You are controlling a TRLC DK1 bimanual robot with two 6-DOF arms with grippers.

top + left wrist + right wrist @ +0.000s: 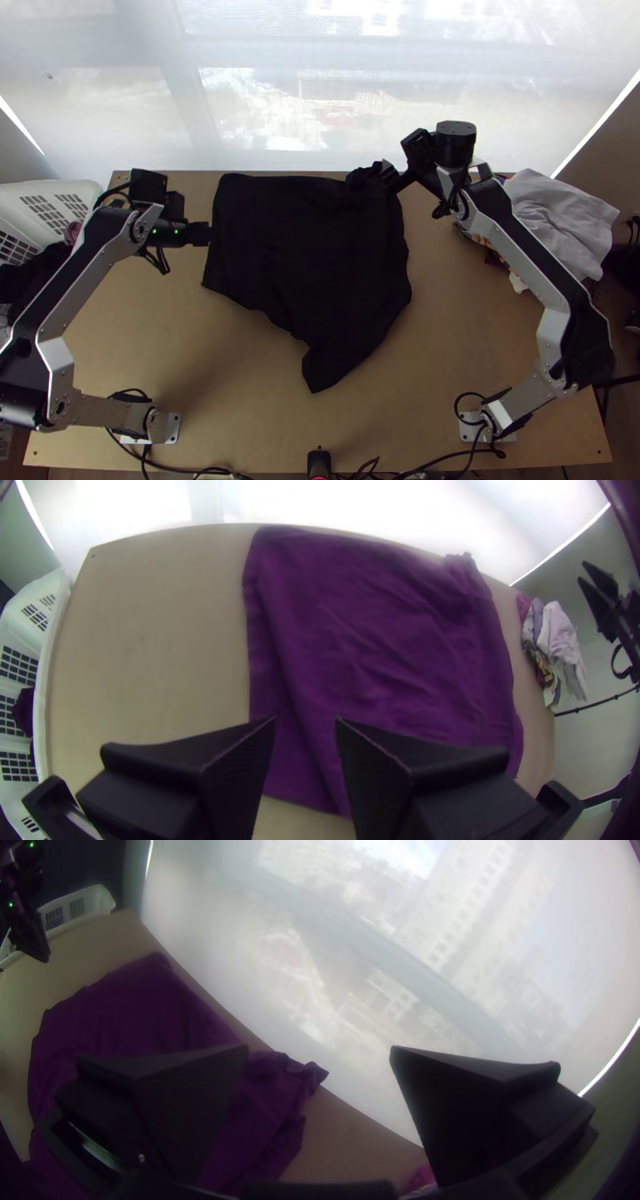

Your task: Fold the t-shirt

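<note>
My shirt (312, 248) lies dark and mostly spread across the middle of the table (136, 336), its far edge running close to the table's far edge. At its far right corner the cloth is bunched into a small ruffled lump, and the near side narrows to a blunt point aimed at the table's near edge. Creases run over it, and in the left wrist view a long ridge follows its left side.

I have my left pincer (200, 234) well above the shirt's left edge, its two fingers apart, with cloth showing between the tips in the left wrist view. They don't touch it.

My right pincer (395, 178) is near the bunched far right corner, its fingers spread wide. In the right wrist view one finger (193, 1093) covers some of the shirt, and the tip of the bunch shows in the gap; nothing is clamped there. Whether that finger touches the cloth, I can't say.

Off to my left stands a white basket (48, 188) with dark cloth (32, 268) in it. By the table's far right corner is a pile of clothes (552, 220), white on top. A pale blind (264, 120) hangs beyond the far edge.
</note>
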